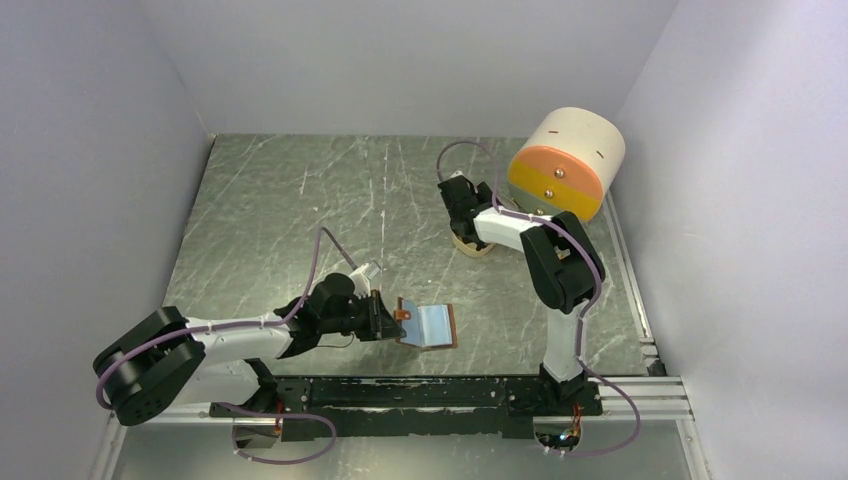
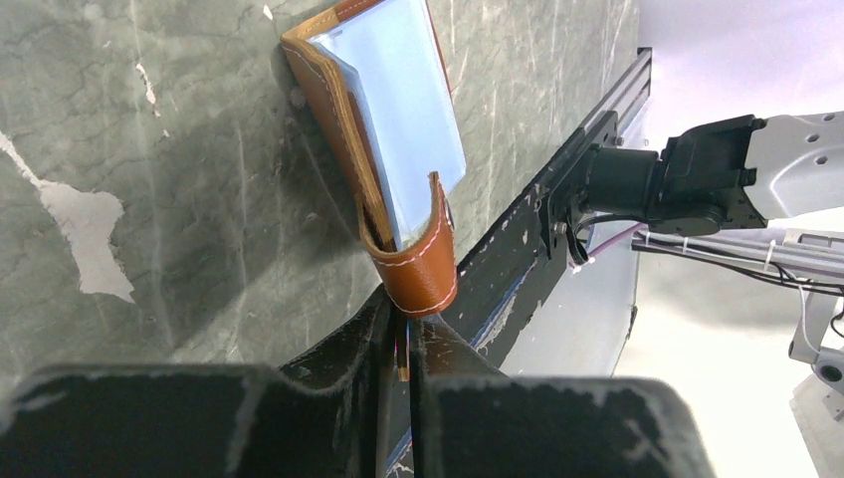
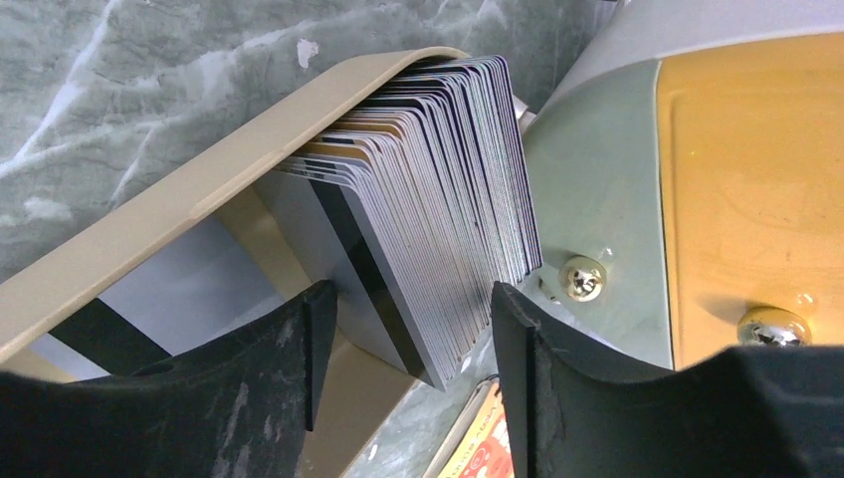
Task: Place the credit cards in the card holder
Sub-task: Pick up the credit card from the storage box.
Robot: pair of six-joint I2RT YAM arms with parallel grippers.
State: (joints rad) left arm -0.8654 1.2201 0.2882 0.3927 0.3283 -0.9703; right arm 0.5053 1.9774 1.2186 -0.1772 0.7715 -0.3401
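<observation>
The card holder (image 1: pixel 428 325) is a brown leather wallet lying open near the table's front edge, with its light blue lining up. My left gripper (image 1: pixel 385 318) is shut on the edge of the wallet's cover, beside the snap strap; in the left wrist view the strap (image 2: pixel 423 264) curls just beyond the closed gripper (image 2: pixel 403 339), past the blue lining (image 2: pixel 398 129). The credit cards (image 3: pixel 438 219) stand on edge as a fanned stack in a tan dish (image 3: pixel 199 189). My right gripper (image 3: pixel 408 339) is open, with one finger on each side of the stack's near end. It hovers over the dish in the top view (image 1: pixel 462 215).
A cream-and-orange drum-shaped box (image 1: pixel 565 165) lies on its side at the back right, close behind the dish (image 1: pixel 472 245); its face with screws fills the right of the right wrist view (image 3: pixel 746 199). An orange printed item (image 3: pixel 478 443) lies beside the dish. Grey walls enclose the table.
</observation>
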